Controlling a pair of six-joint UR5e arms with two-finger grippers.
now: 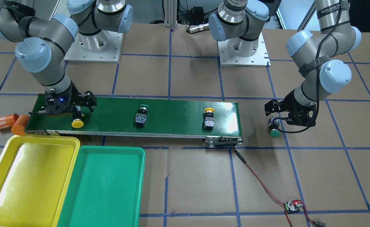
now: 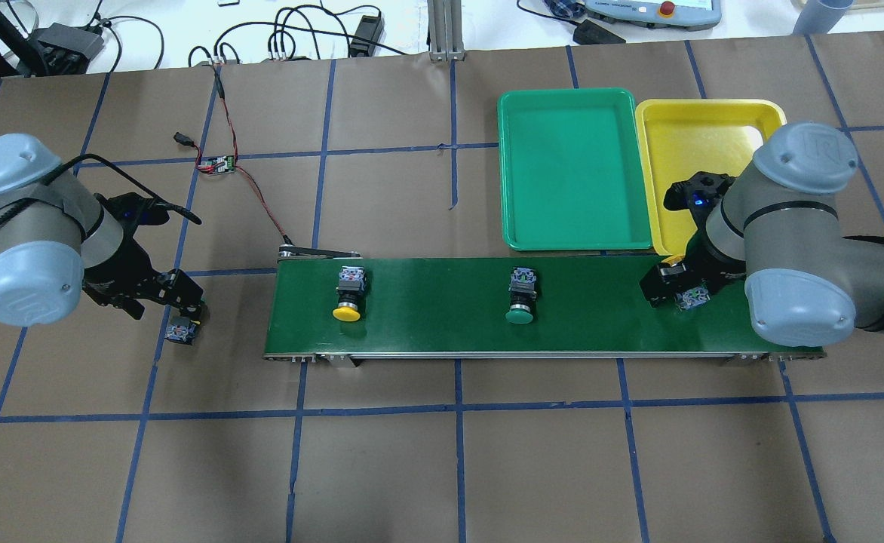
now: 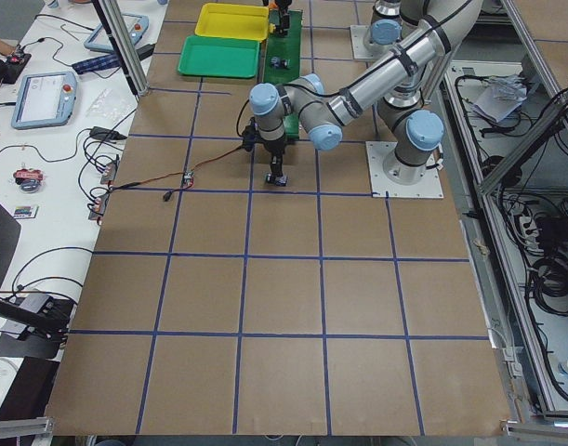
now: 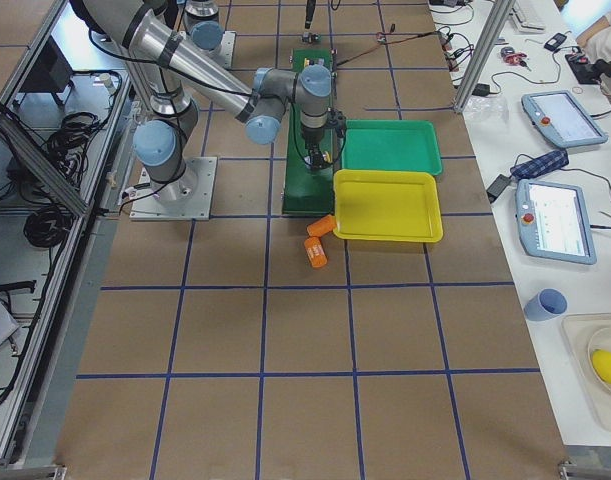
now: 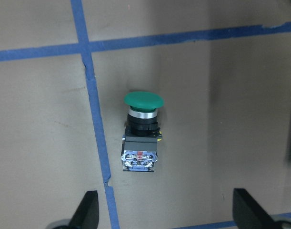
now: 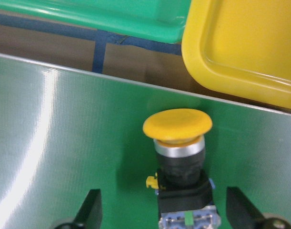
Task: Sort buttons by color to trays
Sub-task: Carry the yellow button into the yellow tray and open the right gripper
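Note:
My left gripper [image 5: 166,210] is open and hovers over a green-capped button [image 5: 141,131] that lies on its side on the brown table paper, off the belt's end [image 2: 183,329]. My right gripper [image 6: 166,212] is open, a finger on each side of a yellow-capped button [image 6: 178,143] lying at the belt's other end [image 1: 77,123]. They do not touch it. A second green button [image 2: 521,298] and a second yellow button [image 2: 349,298] lie on the belt between them. The yellow tray [image 1: 30,179] and the green tray [image 1: 109,186] sit side by side, both empty.
The dark-green conveyor belt [image 2: 442,317] runs across the table's middle. Two orange cylinders [image 1: 3,121], one marked 4680, lie off the belt's end near the yellow tray. A small circuit board [image 2: 219,164] with red and black wires leads to the belt.

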